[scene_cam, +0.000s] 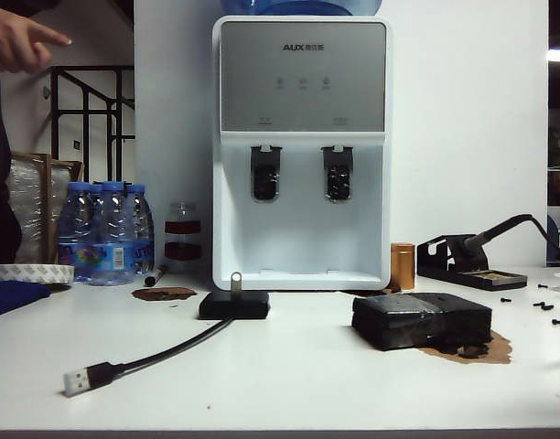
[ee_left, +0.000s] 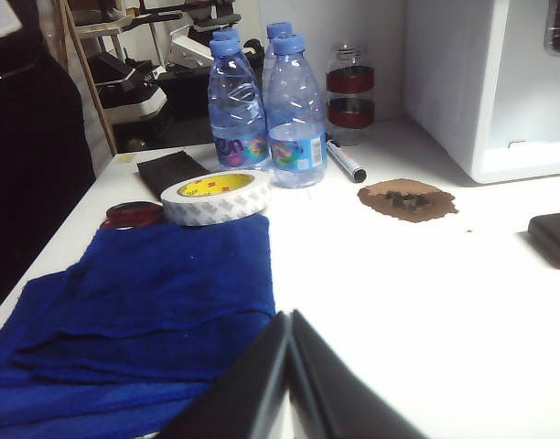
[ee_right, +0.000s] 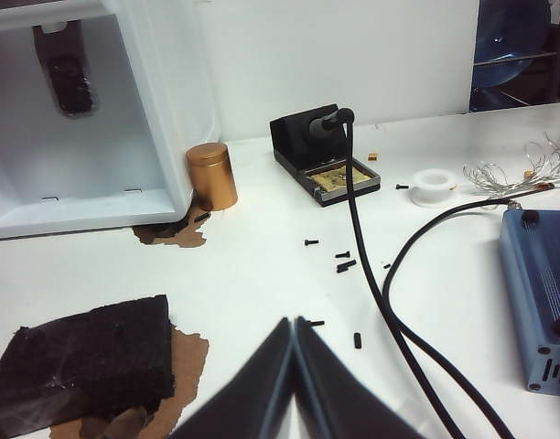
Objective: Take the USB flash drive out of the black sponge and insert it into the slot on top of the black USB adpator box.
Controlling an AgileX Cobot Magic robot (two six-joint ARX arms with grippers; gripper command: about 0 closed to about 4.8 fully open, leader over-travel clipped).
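The silvery USB flash drive (scene_cam: pixel 235 282) stands upright on top of the small flat black USB adpator box (scene_cam: pixel 234 305), its loop end up; the slot is hidden beneath it. The box's black cable (scene_cam: pixel 161 355) runs to a silver plug (scene_cam: pixel 76 381). One corner of the box (ee_left: pixel 553 236) shows in the left wrist view. To the right lies the black sponge (scene_cam: pixel 422 320) (ee_right: pixel 83 361) on a brown scrap. My left gripper (ee_left: pixel 289 314) is shut, empty, above a blue cloth. My right gripper (ee_right: pixel 296 320) is shut, empty, beside the sponge. Neither gripper shows in the exterior view.
A white water dispenser (scene_cam: pixel 301 146) stands behind the box. Water bottles (scene_cam: pixel 106 229), a tape roll (ee_left: pixel 216 197) and a blue cloth (ee_left: pixel 134 311) sit at the left. A gold canister (scene_cam: pixel 403 266), a soldering iron stand (scene_cam: pixel 468 261), loose screws (ee_right: pixel 344 265) and a blue device (ee_right: pixel 541 293) are at the right.
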